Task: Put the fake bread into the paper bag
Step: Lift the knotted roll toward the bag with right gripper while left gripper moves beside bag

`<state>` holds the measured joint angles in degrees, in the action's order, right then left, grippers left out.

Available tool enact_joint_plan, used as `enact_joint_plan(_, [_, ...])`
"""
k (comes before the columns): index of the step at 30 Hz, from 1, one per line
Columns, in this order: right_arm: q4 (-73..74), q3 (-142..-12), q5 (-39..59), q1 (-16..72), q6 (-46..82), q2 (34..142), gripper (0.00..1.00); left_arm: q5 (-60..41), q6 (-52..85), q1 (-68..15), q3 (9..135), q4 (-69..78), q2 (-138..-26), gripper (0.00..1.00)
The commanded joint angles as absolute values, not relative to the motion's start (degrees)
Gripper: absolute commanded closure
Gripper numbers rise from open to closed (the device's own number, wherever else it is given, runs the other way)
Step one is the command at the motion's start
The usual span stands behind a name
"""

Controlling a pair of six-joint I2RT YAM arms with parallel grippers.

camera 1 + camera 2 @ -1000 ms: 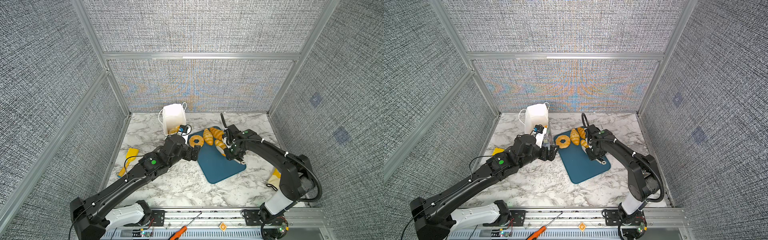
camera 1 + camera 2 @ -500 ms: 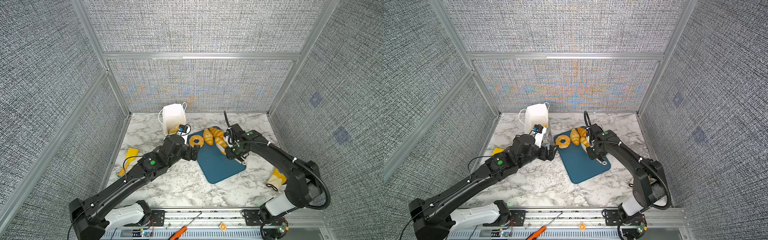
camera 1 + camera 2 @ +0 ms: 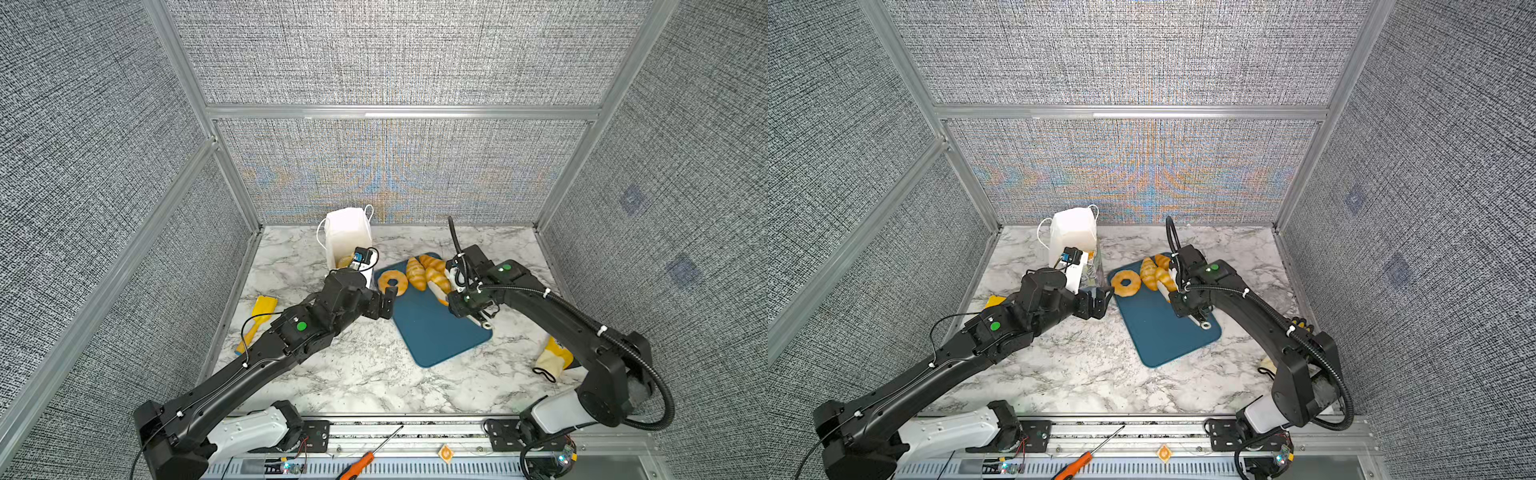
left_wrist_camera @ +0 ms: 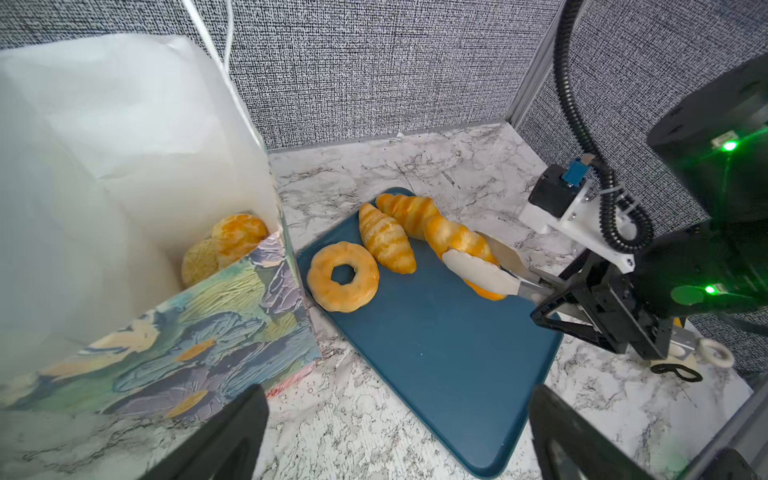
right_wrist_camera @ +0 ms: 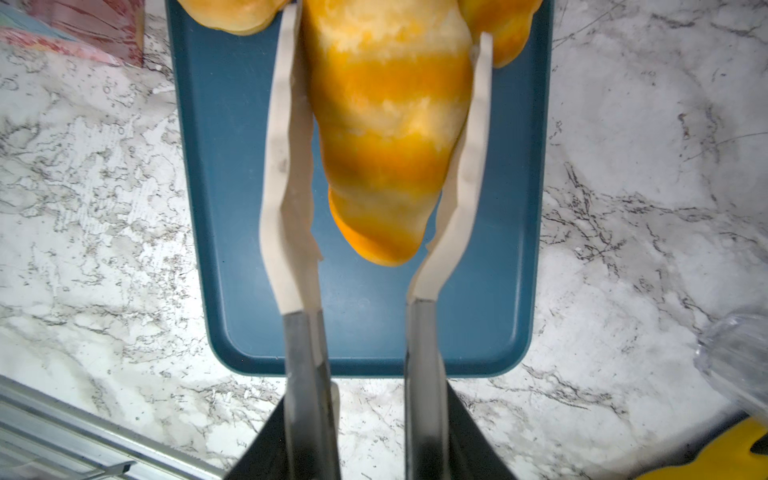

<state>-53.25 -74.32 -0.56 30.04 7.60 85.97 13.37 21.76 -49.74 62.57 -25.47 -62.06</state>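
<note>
Up above, in both top views, the paper bag (image 3: 347, 237) sits at the back of the desk (image 3: 374, 374), beside a blue tray (image 3: 436, 336). A doughnut (image 3: 392, 282) and croissants (image 3: 415, 272) lie on the tray. Near the bag, the left fingers (image 3: 388, 301) are wide open and hold nothing.

From the left wrist, two rolls (image 4: 237, 237) lie inside the bag. The right fingers (image 4: 582, 303) are closed on tongs (image 4: 478, 270), and the tongs hug one croissant (image 4: 457, 241).

From the right wrist, the tongs (image 5: 286, 166) press both sides of its fat middle. It looks light, shiny and a bit slippery. Squeezing the thick middle seems best, because the pointy end could slip out.
</note>
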Motion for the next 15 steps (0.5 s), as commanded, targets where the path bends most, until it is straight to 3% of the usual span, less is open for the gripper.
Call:
enact_joint_plan(1, [-53.22,-75.52,0.16,30.82,8.59,85.76,0.57,14.79,21.18,-49.61,63.28,-26.05,-61.60,0.01])
enact_joint_plan(15, [-52.61,-82.38,1.64,35.70,9.44,85.41,0.57,18.75,18.78,-48.49,67.52,-32.43,-59.89,0.01])
